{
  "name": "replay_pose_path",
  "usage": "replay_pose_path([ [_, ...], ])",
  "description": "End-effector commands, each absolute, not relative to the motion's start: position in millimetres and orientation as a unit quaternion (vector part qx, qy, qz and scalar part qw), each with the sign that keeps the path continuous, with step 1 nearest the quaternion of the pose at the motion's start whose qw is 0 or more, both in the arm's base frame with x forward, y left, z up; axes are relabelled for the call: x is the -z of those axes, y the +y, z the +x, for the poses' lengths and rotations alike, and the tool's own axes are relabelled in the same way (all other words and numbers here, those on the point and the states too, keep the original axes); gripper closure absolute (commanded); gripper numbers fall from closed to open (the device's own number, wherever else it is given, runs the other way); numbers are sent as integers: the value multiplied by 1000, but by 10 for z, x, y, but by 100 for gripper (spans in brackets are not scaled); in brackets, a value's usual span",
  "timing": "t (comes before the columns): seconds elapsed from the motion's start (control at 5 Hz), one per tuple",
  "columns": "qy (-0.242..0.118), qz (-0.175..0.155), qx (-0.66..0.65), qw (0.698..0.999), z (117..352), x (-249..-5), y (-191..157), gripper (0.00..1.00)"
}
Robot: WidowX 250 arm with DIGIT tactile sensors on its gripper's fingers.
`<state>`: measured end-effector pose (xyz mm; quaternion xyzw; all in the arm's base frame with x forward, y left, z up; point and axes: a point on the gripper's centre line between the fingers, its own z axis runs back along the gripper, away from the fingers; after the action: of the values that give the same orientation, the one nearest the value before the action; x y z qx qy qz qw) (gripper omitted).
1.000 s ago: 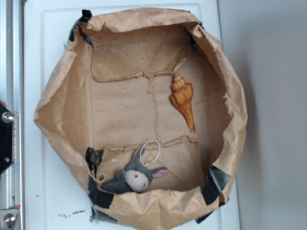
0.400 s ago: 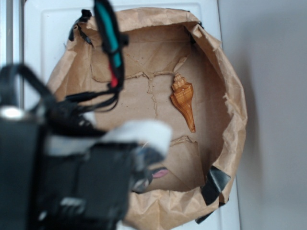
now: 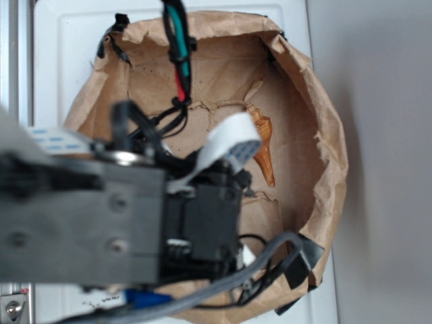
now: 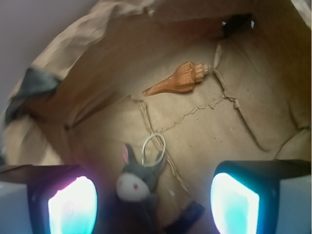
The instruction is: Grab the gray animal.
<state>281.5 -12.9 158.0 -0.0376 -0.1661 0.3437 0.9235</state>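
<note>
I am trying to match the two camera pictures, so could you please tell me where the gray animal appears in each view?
Exterior: not visible; the robot arm covers the bag's lower part.
Wrist: the gray animal lies at lower centre, between the open gripper fingers.
Shared landmark: the orange seashell on the paper bag floor.

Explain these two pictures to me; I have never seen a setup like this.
Both show one moment. The exterior view looks down on a robot arm reaching into a brown paper bag with its sides folded down; the arm hides most of the floor. The wrist view comes from a camera on the arm, looking between its two glowing fingers, which stand apart: the gripper is open and holds nothing. On the bag floor lie a gray animal, just below the gripper, and farther off an orange shell.
</note>
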Motion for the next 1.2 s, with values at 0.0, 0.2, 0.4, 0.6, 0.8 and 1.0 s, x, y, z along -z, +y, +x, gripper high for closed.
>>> replay_pose_path([
  [0.0,-62,-75,-398,912,2791,-1408,-121,0],
  [0.2,-62,-75,-398,912,2791,-1408,-121,0],
  [0.4,-62,-75,-398,912,2791,-1408,-121,0],
  [0.6,-62,-75,-398,912,2791,-1408,-121,0],
  [0.8,-83,-94,-421,898,2731,-1365,57,0],
  [1.0,-148,-58,-469,869,2789,-1288,210,0],
])
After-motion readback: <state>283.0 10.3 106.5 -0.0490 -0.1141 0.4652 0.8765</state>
